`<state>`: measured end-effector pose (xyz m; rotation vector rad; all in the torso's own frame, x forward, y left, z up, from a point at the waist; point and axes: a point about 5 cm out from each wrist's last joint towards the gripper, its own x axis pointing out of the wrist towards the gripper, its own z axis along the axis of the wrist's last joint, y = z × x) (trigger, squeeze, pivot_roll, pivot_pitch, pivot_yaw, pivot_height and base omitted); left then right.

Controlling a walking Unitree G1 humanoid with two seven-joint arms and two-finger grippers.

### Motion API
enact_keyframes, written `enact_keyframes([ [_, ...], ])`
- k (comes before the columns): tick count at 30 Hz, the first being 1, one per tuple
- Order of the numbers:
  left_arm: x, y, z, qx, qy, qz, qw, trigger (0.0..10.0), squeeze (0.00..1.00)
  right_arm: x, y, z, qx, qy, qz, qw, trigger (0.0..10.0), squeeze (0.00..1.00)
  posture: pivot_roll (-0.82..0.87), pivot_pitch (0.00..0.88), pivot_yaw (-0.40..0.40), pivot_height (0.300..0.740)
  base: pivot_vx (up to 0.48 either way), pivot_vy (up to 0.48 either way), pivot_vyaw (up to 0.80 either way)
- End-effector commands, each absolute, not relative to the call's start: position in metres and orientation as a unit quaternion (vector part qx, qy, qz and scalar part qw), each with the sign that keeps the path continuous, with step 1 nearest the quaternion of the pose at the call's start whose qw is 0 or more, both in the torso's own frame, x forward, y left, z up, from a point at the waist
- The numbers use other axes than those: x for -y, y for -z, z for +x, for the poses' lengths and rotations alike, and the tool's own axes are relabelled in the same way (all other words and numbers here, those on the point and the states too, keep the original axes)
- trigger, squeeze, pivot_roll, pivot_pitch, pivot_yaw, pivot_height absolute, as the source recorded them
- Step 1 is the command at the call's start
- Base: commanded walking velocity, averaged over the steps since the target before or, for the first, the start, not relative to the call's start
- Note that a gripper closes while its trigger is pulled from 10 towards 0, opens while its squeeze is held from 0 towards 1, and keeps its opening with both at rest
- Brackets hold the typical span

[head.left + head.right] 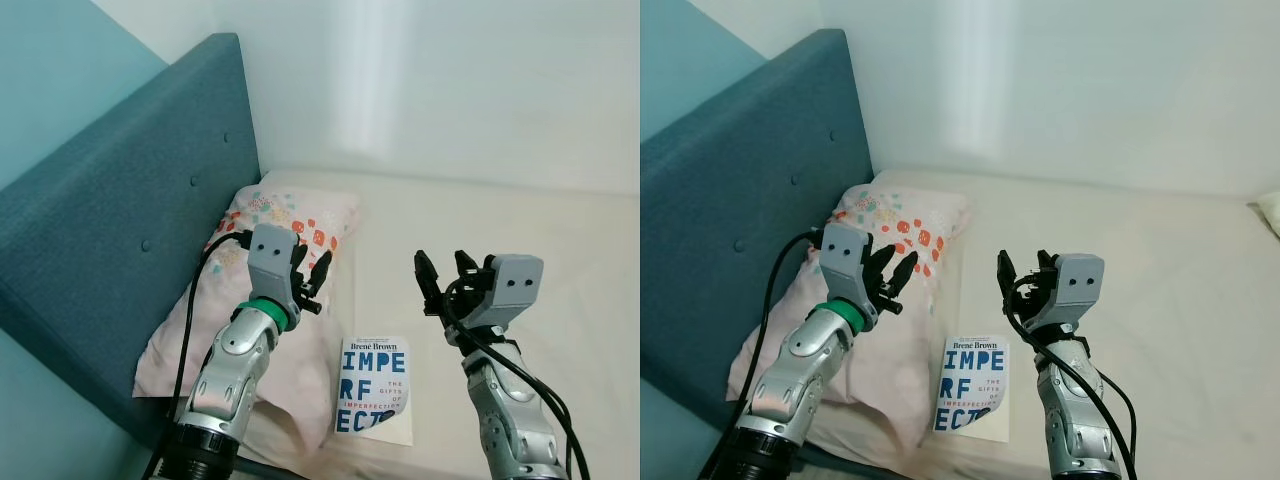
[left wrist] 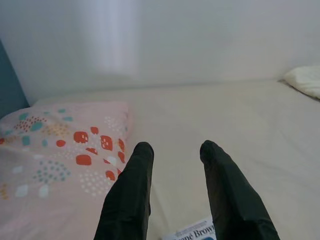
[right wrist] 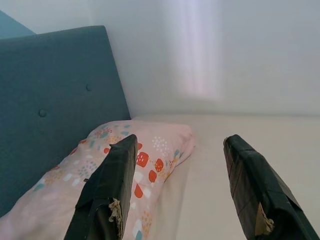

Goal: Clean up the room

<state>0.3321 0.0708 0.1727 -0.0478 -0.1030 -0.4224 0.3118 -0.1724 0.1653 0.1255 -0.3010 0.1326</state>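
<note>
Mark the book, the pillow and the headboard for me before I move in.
book (image 1: 374, 390): left eye view, middle of its white cover with the blue letters.
pillow (image 1: 290, 215): left eye view, the patterned top end near the wall.
headboard (image 1: 120, 220): left eye view, bare blue padded face above the pillow.

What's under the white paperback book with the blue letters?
The white paperback book with blue letters lies flat on the cream bed sheet, beside the pink patterned pillow. Whatever may lie beneath the book is covered.
</note>
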Motion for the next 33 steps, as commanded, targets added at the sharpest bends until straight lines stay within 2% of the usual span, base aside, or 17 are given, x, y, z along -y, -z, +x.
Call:
enact_keyframes([
  [1,-0.0704,-0.1707,0.3299,0.047,0.215,-0.022,0.975,10.0,0.00,0.1728,-0.1595,0.3107,0.141,-0.065,0.065,0.986,10.0,0.00,-0.22,0.001,0.071,0.740,0.000,0.000,0.00],
  [11,-0.0678,-0.1695,0.3302,0.051,0.223,-0.011,0.973,10.0,0.00,0.1735,-0.1572,0.3106,0.139,-0.064,0.068,0.986,10.0,0.00,-0.22,0.000,0.076,0.740,0.000,0.000,0.00],
  [33,-0.0649,-0.1713,0.3310,0.054,0.234,-0.012,0.971,10.0,0.00,0.1762,-0.1548,0.3108,0.134,-0.056,0.083,0.986,10.0,0.00,-0.22,0.000,0.091,0.740,0.000,0.000,-0.78],
])
